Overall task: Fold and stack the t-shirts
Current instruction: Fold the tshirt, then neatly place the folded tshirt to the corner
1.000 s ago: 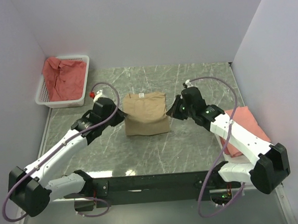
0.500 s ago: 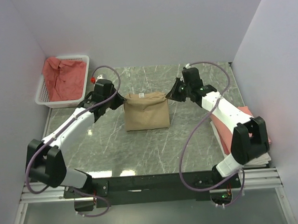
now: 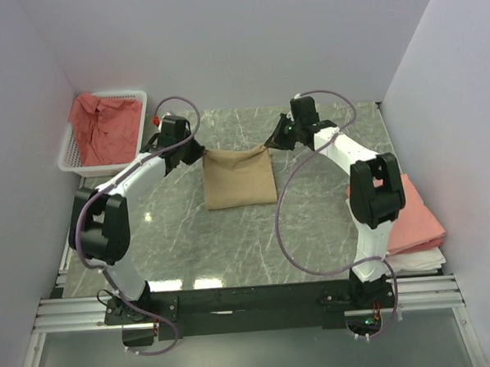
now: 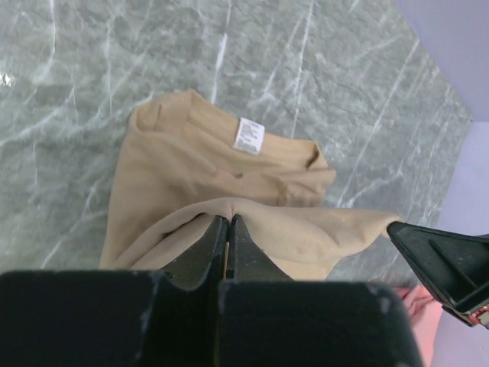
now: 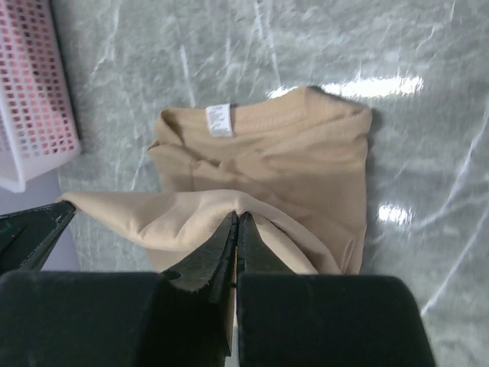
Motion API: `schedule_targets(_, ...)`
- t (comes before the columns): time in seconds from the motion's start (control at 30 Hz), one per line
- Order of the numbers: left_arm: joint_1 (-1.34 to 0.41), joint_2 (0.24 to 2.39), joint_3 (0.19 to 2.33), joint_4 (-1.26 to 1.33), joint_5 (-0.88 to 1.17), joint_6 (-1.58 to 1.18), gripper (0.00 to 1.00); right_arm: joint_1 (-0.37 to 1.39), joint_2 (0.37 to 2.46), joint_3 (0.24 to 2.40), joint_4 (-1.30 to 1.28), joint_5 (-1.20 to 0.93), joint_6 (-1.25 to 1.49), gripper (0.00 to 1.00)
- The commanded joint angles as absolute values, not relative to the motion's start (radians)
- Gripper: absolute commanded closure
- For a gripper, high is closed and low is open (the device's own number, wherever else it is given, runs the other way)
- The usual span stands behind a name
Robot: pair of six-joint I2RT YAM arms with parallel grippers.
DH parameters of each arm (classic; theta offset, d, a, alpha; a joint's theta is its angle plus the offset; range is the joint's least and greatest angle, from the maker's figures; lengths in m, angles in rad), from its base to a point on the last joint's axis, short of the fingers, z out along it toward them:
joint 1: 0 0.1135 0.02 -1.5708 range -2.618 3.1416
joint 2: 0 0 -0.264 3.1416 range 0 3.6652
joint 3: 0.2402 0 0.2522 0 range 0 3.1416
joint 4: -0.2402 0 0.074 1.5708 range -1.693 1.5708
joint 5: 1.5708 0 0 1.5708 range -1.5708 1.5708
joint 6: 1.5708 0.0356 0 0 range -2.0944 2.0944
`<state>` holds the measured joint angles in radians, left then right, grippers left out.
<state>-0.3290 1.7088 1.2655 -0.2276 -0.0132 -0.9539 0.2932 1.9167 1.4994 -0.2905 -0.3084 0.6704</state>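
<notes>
Open table along near edge; tan shirt centred, folded, top edge taut, corners pinched by left gripper, right gripper.

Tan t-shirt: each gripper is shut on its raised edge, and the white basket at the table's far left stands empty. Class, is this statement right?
One part is wrong. The white basket is not empty: a salmon-pink shirt lies in it, as the top external view shows. The rest holds: the left gripper and the right gripper are each shut on the raised edge of the tan t-shirt.
</notes>
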Motion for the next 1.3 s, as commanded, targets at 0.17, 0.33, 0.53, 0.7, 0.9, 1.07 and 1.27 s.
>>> schedule_targets(0.17,-0.242,1.858,1.353,-0.032,0.117,-0.862,0.81,0.244,2.077,1.654,-0.229,-0.377,0.676,0.73)
schedule_targets(0.33,-0.155,1.876,1.39,-0.029,0.204,-0.822,0.53,0.227,2.047,1.671,-0.279,-0.318,0.64,0.39)
schedule_targets(0.53,-0.162,1.789,1.338,-0.124,0.167,-0.882,0.75,0.244,1.95,1.519,-0.256,-0.322,0.588,0.38)
schedule_targets(0.7,-0.277,1.737,1.266,-0.196,0.051,-0.884,0.95,0.265,1.908,1.352,-0.189,-0.291,0.551,0.37)
schedule_targets(0.9,-0.416,1.73,1.178,-0.134,0.098,-0.91,0.99,0.273,1.934,1.308,-0.163,-0.305,0.515,0.32)
schedule_targets(1.07,-0.52,1.773,1.172,-0.091,0.118,-0.931,1.0,0.279,1.959,1.307,-0.144,-0.313,0.522,0.3)
schedule_targets(1.27,-0.591,1.847,1.155,-0.008,0.167,-0.934,1.0,0.282,2.006,1.335,-0.152,-0.314,0.514,0.28)
